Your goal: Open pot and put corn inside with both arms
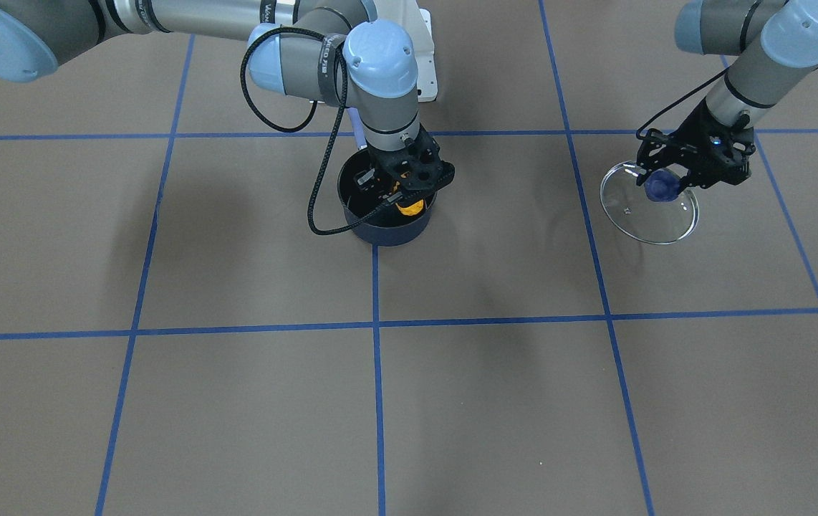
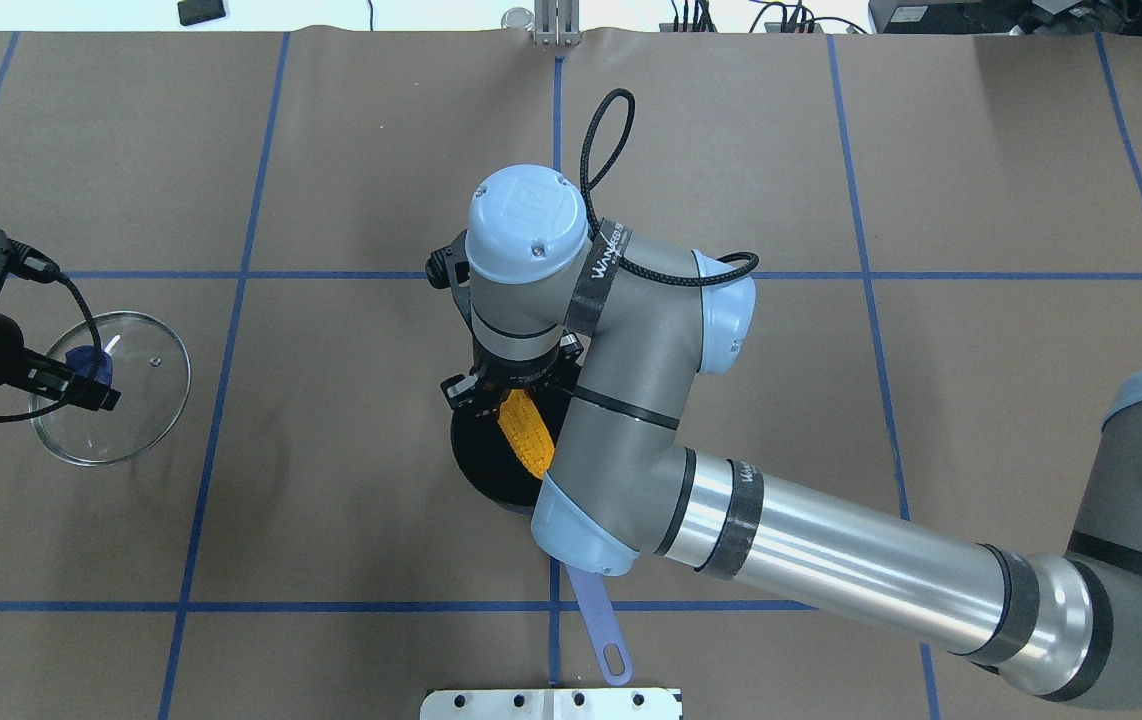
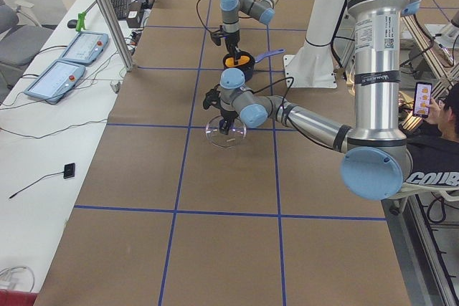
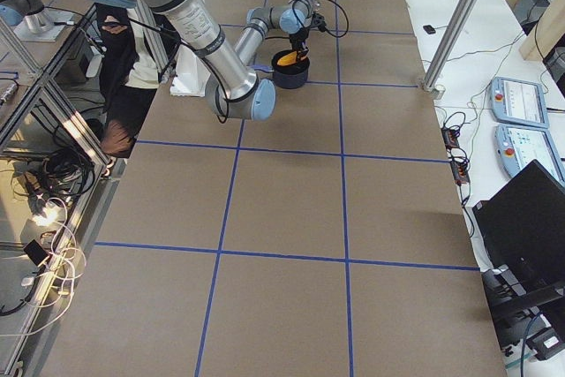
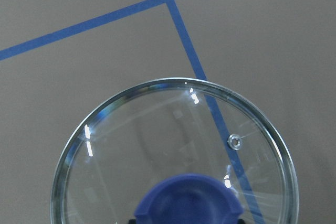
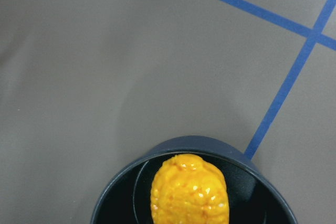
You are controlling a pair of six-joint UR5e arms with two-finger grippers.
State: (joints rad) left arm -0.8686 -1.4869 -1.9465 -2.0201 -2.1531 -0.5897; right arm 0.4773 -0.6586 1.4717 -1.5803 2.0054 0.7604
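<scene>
The navy pot (image 1: 384, 228) stands open at the table's middle, its purple-blue handle (image 2: 599, 620) pointing toward the robot. My right gripper (image 1: 398, 195) reaches down into the pot's mouth and is shut on the orange-yellow corn (image 2: 523, 432), which hangs tilted inside the rim. The right wrist view shows the corn (image 6: 190, 192) over the pot's black inside (image 6: 123, 203). My left gripper (image 1: 668, 188) is far to the robot's left, shut on the blue knob (image 5: 189, 199) of the glass lid (image 2: 136, 395), held tilted low over the table.
The brown table (image 1: 495, 401) carries a grid of blue tape lines. The white base pedestal (image 1: 427, 50) stands behind the pot. A black cable (image 1: 319, 193) loops beside the pot. An operator sits by the robot in the side views.
</scene>
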